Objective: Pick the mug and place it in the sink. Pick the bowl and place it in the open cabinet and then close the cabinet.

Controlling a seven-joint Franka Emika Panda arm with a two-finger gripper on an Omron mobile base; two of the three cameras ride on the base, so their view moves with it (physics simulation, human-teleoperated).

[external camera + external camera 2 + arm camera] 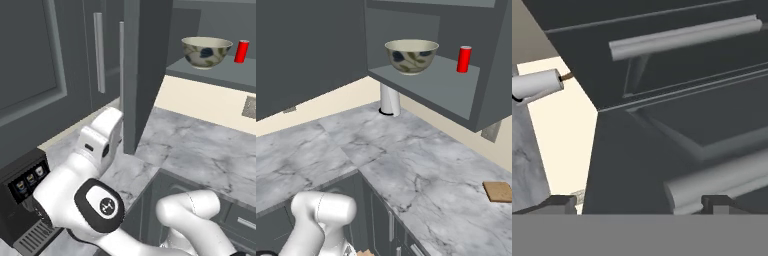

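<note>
The bowl [206, 51] [411, 56], cream with dark leaf marks, stands upright on the shelf of the open cabinet [220, 76] [428, 89]. The cabinet door [142, 75] swings out towards me, seen nearly edge-on. My gripper [639, 202] is open with nothing between its fingertips [562, 202]. It points at the dark door face, close to a long silver bar handle [682, 37] and another bar [722, 182] just above the right fingertip. My white hand [102, 135] hovers at the left of the door's lower corner. The mug and the sink are out of view.
A red can [241, 51] [464, 59] stands beside the bowl on the shelf. A paper towel roll [390, 100] [537, 82] stands on the marble counter [421, 160] under the cabinet. A coffee machine [22, 200] sits at the left, a brown pad [498, 191] at the right.
</note>
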